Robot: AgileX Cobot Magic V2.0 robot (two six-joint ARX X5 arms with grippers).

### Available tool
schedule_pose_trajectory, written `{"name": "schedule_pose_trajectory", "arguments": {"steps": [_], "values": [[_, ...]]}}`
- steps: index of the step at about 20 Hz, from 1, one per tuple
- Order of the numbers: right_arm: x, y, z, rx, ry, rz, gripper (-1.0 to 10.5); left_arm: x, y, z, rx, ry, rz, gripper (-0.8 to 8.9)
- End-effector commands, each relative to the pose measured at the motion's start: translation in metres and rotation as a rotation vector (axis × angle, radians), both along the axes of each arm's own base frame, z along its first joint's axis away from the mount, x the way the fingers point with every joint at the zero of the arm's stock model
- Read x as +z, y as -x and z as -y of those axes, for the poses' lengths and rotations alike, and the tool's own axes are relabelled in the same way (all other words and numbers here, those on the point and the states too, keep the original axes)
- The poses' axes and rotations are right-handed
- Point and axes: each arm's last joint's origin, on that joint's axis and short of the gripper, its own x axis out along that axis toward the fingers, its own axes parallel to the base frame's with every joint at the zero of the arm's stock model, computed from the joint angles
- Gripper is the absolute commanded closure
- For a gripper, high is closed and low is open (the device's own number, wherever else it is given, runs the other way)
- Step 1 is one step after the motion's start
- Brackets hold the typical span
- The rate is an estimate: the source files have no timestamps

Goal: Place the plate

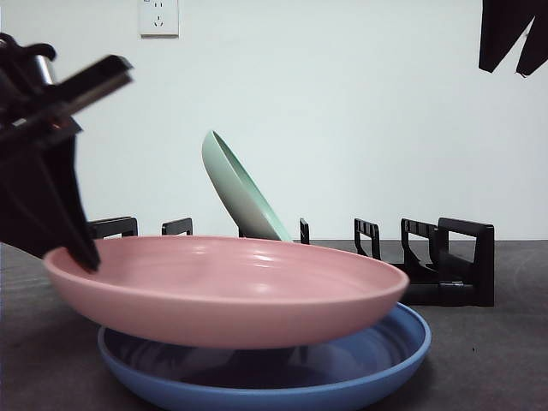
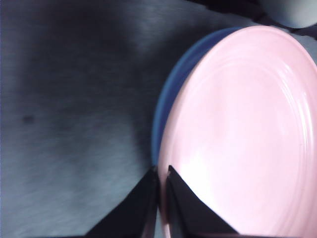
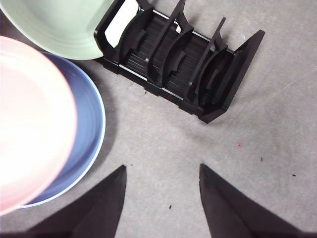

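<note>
Left gripper [image 2: 159,181]: I see jaws pinched on the round pink plastic plate's [image 1: 227,287] rim.
Pink plate: lifted, tilted above round blue plate [image 1: 360,377].
Right gripper [image 3: 161,198]: jaws apart, empty, above grey table [image 3: 277,148].
Black slotted dish rack [image 3: 183,64]: holds leaning pale green plate [image 1: 241,190].

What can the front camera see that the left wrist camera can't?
Only the front view shows the wall socket and the waiting right gripper as a black tip in the top corner. Only the left wrist view shows, from above, the left gripper shut on the pink plate's rim. Both show the pink plate held above the blue plate on the grey table.
</note>
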Motion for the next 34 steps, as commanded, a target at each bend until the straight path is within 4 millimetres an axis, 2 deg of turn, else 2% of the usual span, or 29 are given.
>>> {"name": "schedule_pose_trajectory", "arguments": {"steps": [1, 6, 10, 12, 16, 18, 21, 24, 27, 30, 34], "values": [[0.001, -0.001, -0.002, -0.002, -0.007, 0.001, 7.1, -0.006, -0.004, 0.010, 0.014, 0.002, -0.008, 8.04], [0.001, -0.001, -0.002, -0.002, -0.007, 0.001, 7.1, -0.018, -0.009, 0.020, 0.014, -0.048, -0.007, 8.04], [0.001, -0.001, -0.002, -0.002, -0.007, 0.001, 7.1, -0.020, -0.010, 0.023, 0.011, -0.047, 0.008, 7.94], [0.001, -0.001, -0.002, -0.002, -0.007, 0.001, 7.1, -0.020, -0.010, 0.023, 0.012, -0.054, -0.002, 6.89], [0.001, -0.001, -0.002, -0.002, -0.008, 0.001, 7.1, -0.009, -0.010, 0.022, 0.000, -0.098, -0.012, 5.83], [0.001, -0.001, -0.002, -0.002, -0.008, 0.001, 7.1, 0.007, -0.010, 0.019, -0.006, -0.130, 0.027, 5.27], [0.002, -0.001, -0.003, -0.001, -0.031, 0.006, 7.1, 0.044, -0.005, 0.004, -0.046, -0.171, 0.133, 5.28], [0.007, -0.005, -0.010, 0.062, -0.149, 0.019, 7.1, 0.079, 0.007, -0.025, -0.064, -0.209, 0.225, 5.28], [0.012, -0.012, -0.019, 0.104, -0.278, 0.007, 7.1, 0.106, 0.029, -0.059, -0.014, -0.263, 0.266, 5.33], [0.017, -0.028, -0.033, 0.134, -0.306, -0.031, 7.1, 0.127, 0.056, -0.084, 0.042, -0.302, 0.300, 5.33], [0.028, -0.066, -0.066, 0.183, -0.340, -0.127, 7.1, 0.142, 0.080, -0.097, 0.099, -0.283, 0.345, 5.33]]}}
